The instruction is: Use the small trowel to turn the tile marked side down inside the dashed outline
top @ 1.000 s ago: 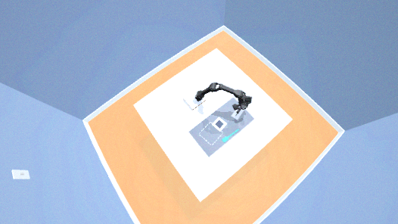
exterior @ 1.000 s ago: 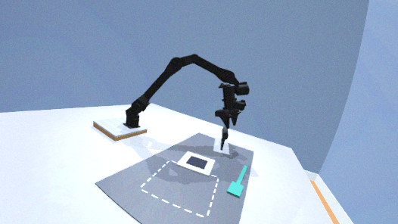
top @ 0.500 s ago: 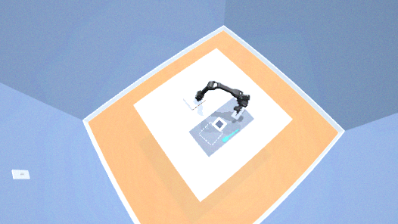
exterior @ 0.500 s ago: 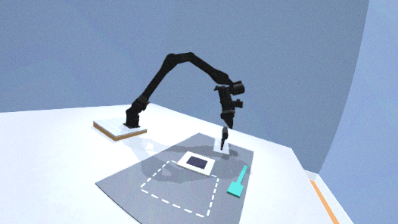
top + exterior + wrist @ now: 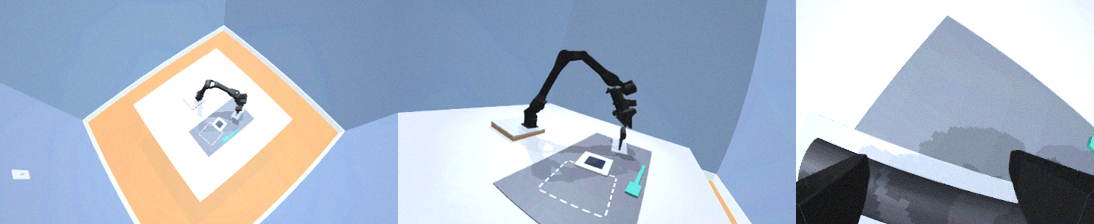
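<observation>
Plainly, tile (image 5: 219, 124) (image 5: 595, 163) marked side up.

Teal paddle (image 5: 225, 139) (image 5: 633, 188) (image 5: 1091, 143): flat on the mat (image 5: 209, 150) (image 5: 519, 185) (image 5: 946, 90). Orange flooring (image 5: 113, 136) (image 5: 719, 197): beyond it. White plate (image 5: 17, 175): well apart from it.

Top looks down from high; exterior, lower, faces the arm (image 5: 224, 88) (image 5: 599, 69); wrist (seemingly close) shares their mat (image 5: 202, 141) (image 5: 568, 197) (image 5: 956, 90).

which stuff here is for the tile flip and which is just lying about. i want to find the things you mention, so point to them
For the job:
- tile (image 5: 219, 124) (image 5: 595, 163), marked side up
- dark-handled trowel (image 5: 622, 133) (image 5: 941, 197) with a pale blade, likely the tool
- mat (image 5: 208, 151) (image 5: 523, 185) (image 5: 961, 85) with its dashed outline (image 5: 603, 216)

Just lying about:
- teal paddle-shaped tool (image 5: 227, 138) (image 5: 633, 189) (image 5: 1091, 144), apparently a spare
</observation>
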`<move>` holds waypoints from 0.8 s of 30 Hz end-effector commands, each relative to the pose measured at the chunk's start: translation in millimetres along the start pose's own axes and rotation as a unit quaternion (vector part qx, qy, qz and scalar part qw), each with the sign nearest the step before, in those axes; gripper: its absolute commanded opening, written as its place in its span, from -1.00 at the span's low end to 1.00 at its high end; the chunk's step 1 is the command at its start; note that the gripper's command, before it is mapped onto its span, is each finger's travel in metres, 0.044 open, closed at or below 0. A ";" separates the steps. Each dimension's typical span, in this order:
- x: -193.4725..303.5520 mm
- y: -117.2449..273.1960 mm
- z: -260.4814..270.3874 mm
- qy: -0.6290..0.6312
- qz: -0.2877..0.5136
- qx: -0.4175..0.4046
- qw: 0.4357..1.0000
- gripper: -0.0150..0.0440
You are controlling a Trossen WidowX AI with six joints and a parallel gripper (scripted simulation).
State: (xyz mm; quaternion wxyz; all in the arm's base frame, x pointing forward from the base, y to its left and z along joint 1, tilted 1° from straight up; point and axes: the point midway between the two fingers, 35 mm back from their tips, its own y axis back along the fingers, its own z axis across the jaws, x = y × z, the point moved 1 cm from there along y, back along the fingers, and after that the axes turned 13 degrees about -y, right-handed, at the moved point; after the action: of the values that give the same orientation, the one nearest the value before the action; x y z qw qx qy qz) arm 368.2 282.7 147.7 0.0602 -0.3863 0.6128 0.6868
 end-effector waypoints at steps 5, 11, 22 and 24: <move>7.3 3.0 -0.5 0.132 -0.034 0.009 0.991 0.53; 14.1 4.2 -0.9 0.228 -0.055 0.022 0.972 0.53; 34.1 3.8 -6.0 0.396 -0.081 0.058 0.913 0.53; 38.2 3.8 -6.7 0.426 -0.085 0.065 0.899 0.53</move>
State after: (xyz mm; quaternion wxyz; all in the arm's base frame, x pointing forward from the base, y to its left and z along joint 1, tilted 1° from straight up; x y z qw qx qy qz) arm 346.1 264.4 129.3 -0.1051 -0.6611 0.5923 0.4483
